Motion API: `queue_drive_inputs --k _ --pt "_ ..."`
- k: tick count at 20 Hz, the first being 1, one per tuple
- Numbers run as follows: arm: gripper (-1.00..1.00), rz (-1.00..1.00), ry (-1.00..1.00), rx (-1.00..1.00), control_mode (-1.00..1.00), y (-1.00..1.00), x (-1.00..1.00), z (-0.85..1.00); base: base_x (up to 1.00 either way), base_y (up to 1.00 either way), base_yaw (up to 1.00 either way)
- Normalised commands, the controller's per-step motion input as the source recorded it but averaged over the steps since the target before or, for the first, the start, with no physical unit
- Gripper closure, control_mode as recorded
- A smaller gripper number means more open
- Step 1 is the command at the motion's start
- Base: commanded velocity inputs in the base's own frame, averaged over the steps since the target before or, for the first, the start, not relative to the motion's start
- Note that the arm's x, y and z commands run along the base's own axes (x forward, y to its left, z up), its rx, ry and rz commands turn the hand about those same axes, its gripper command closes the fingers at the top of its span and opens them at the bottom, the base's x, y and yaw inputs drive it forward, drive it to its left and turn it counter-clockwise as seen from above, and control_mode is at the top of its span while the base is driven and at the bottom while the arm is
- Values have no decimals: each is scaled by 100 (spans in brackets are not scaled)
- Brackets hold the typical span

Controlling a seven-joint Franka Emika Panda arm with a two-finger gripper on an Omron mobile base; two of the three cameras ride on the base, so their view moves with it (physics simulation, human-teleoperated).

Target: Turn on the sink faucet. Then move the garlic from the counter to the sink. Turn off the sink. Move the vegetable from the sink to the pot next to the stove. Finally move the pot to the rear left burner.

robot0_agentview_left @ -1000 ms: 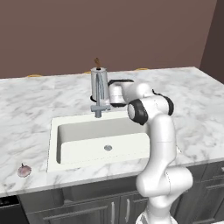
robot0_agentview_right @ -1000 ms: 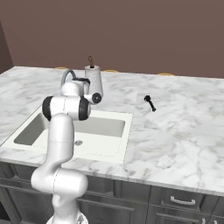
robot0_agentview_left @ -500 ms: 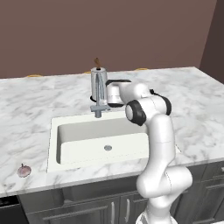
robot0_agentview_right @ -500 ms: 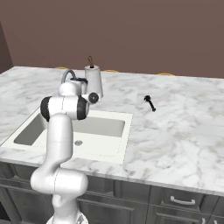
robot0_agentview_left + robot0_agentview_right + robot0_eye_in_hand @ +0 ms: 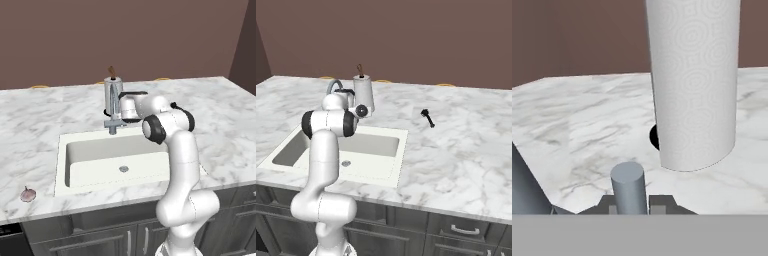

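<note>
The sink faucet (image 5: 113, 112) stands at the back rim of the off-white sink (image 5: 90, 150), its spout arching toward the basin. My gripper (image 5: 120, 111) is level with the faucet's base on its right side, and it is shut. In the hand view a short grey cylinder (image 5: 628, 186), seemingly the faucet's lever, rises right in front of my fingertips (image 5: 661, 202). I see no water under the spout. The garlic (image 5: 27, 194) lies on the counter (image 5: 35, 125) near the front edge, left of the sink. The pot, the stove and the rear left burner are out of view.
A white paper towel roll (image 5: 363, 93) on a holder stands just behind the faucet and looms close in the hand view (image 5: 694, 85). A small black utensil (image 5: 428, 118) lies on the marble right of the sink. A brown wall runs along the counter's back.
My hand has edged left toward the faucet's base. The garlic has stayed where it was.
</note>
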Motion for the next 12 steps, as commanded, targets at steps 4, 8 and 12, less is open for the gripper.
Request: queue_drive_inputs --k 4,8,12 --pt "100 -3 6 0 -100 -70 -10 -71 0 0 0" --pt "100 -3 3 0 -100 -80 -17 -81 0 0 0" --pt "100 -2 0 1 -100 -88 -23 -94 0 0 0"
